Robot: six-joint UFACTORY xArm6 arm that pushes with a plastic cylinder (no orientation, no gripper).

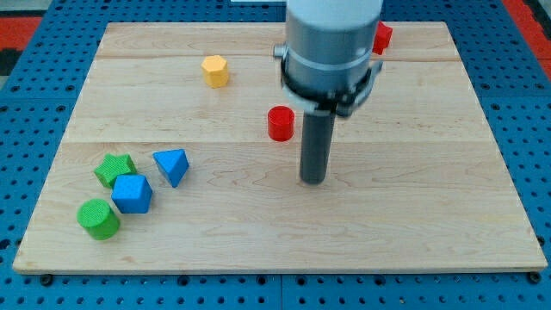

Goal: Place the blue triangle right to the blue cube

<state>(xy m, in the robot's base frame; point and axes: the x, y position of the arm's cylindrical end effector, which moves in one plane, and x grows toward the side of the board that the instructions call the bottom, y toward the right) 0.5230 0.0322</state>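
Note:
The blue triangle (172,164) lies on the wooden board at the view's lower left. The blue cube (132,193) sits just below and to the left of it, a small gap between them. My tip (313,180) rests on the board near the middle, well to the right of both blue blocks and touching no block. The rod rises from it to the grey arm body at the view's top.
A green block (114,169) touches the blue cube's upper left. A green cylinder (98,218) sits at its lower left. A red cylinder (281,123) stands up and left of my tip. A yellow block (215,71) is at upper left. A red block (381,37) peeks out behind the arm.

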